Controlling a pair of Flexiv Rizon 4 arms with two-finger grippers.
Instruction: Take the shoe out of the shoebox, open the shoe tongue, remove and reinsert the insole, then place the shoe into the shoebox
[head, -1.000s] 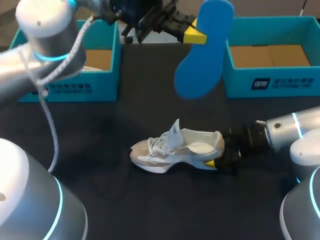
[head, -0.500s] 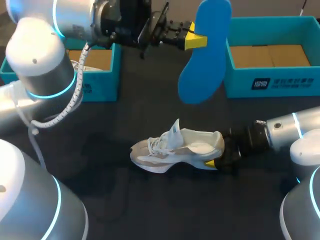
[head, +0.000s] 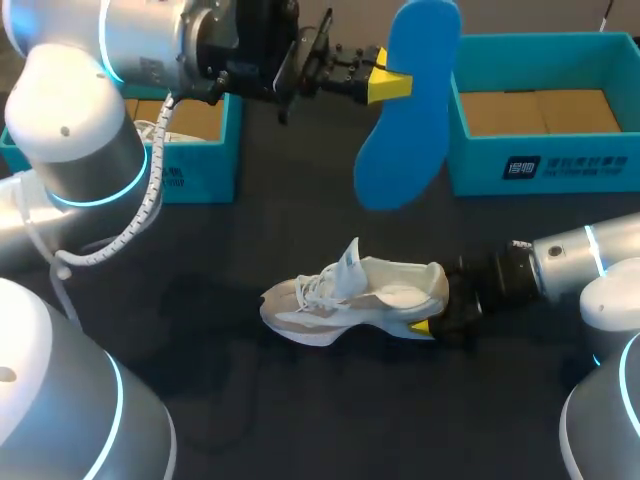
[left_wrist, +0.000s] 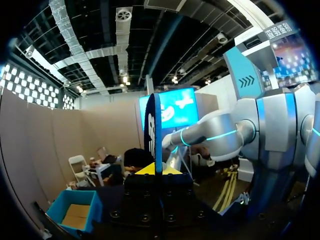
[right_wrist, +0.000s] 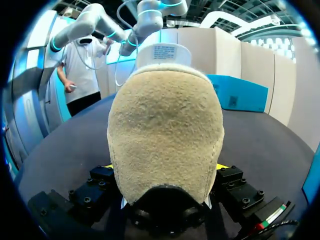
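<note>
Two arms are at work in the head view. The left gripper (head: 388, 82) is raised above the far side of the dark table (head: 200, 300), its yellow tips pinched on the upper part of a blue insole (head: 405, 130), which hangs down from them, slightly tilted, well above the table. The white shoe (head: 350, 295) lies on the table near the middle, toe toward the left arm's side, tongue pulled up. The right gripper (head: 432, 315) is at the heel, closed around it, one yellow tip showing at the sole. One teal shoebox (head: 205, 165) stands at the far left and a second shoebox (head: 480, 160) at the far right, both open.

From the left wrist, the insole (left_wrist: 153, 125) appears edge-on, standing straight up between the tips of the left gripper (left_wrist: 155, 170), clamped from both sides. A teal shoebox (left_wrist: 92, 210) sits below and to one side.

From the right wrist, the tan heel of the shoe (right_wrist: 167, 130) fills the space between the fingers of the right gripper (right_wrist: 165, 167), which press it from either side; only slivers of yellow show. A shoebox (right_wrist: 240, 92) stands ahead, beyond the shoe.
</note>
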